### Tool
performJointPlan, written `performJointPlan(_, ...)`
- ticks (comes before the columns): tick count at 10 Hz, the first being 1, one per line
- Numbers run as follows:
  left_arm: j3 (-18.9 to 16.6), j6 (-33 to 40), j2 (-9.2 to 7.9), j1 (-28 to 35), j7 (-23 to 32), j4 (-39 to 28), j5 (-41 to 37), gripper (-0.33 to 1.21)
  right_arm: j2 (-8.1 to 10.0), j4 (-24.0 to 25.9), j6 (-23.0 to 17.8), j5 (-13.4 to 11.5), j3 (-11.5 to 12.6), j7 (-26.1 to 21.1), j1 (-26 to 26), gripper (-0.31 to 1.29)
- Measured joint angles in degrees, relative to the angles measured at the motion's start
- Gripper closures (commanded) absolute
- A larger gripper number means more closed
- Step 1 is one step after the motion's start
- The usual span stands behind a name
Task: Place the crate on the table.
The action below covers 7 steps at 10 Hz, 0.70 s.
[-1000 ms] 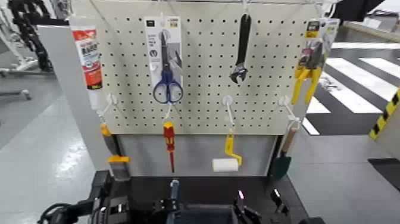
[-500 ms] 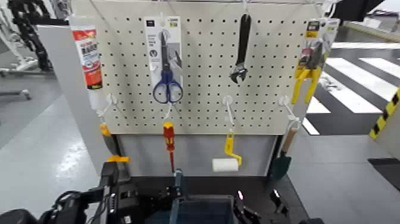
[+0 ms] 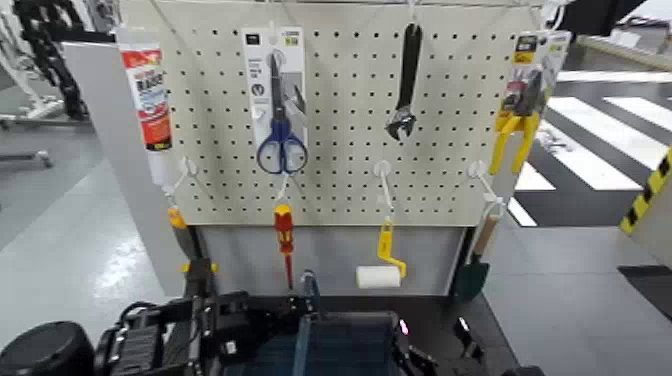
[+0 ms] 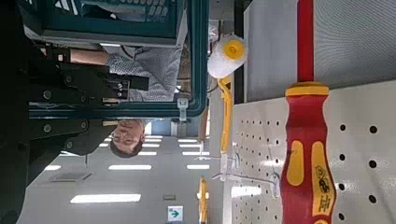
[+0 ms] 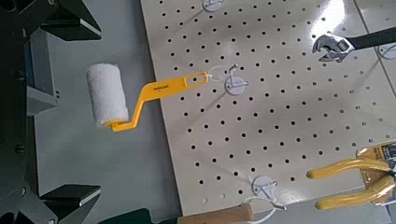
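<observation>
Seemingly, left tool on crate, screwdriver near

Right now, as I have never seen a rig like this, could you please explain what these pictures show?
It is a two-armed robot. The head view looks forward and down from its head; each wrist view comes from a camera on that arm.

The left hand is closed on the rim of the dark crate, at the bottom of the head view. The right hand is open and empty, facing the paint roller.

Behind the black table rises a beige pegboard hung with tools, including scissors, a wrench and a screwdriver.
</observation>
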State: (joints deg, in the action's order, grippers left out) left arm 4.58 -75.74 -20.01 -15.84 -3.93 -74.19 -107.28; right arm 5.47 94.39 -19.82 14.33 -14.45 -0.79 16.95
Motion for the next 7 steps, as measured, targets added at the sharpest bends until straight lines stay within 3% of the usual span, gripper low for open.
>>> performJointPlan(3, 4.2, 2.6, 0.22, -3.6, -9.1, 2.9, 8.4, 1.18, 0.1, -0.4, -0.4, 0.2, -0.2, 0.0, -0.2, 0.14)
performJointPlan(7, 7.5, 5.7, 0.78, -6.2, -14.5, 6.3, 13.1, 1.18, 0.31, -0.7, -0.7, 0.6, -0.6, 0.0, -0.5, 0.14)
